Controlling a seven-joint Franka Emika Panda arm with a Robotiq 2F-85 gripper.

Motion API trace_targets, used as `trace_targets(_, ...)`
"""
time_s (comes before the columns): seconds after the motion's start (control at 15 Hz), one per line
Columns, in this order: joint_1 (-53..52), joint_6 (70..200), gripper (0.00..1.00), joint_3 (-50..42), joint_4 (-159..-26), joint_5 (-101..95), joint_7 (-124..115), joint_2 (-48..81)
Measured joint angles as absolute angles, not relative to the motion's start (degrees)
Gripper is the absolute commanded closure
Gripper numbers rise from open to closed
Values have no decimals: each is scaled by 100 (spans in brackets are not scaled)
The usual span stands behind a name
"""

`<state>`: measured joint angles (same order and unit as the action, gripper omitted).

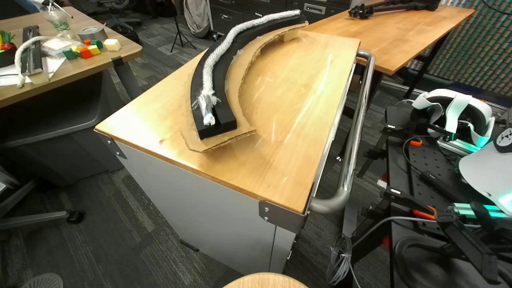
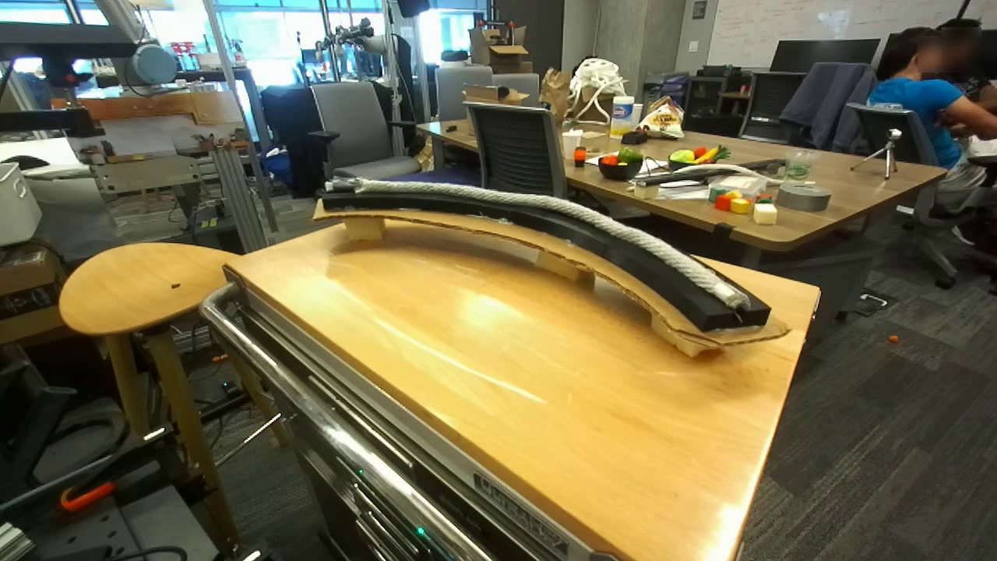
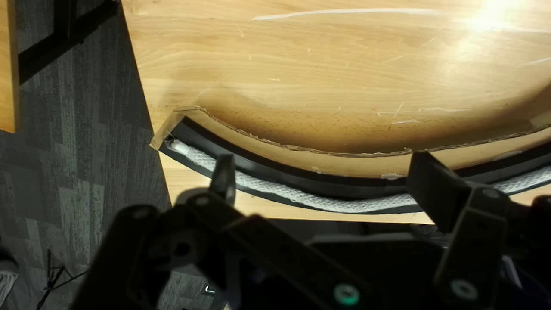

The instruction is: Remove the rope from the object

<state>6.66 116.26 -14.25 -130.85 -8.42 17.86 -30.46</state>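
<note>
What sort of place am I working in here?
Most likely a robotics lab within an office: the exterior views show a white VR headset and a grey office chair.

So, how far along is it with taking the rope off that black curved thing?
Done: no removal shows yet; in both exterior views the rope lies along the black arc nearly end to end. In hand: nothing; in the wrist view the tool stands wide open, gripping no rope. Left: seemingly everything, from closing on the rope to lifting it off.
</note>
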Motion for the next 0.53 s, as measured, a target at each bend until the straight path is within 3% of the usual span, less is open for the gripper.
trace_targets(0.53,435,11468,0,-1622,-12642,-875,3764,-2666)
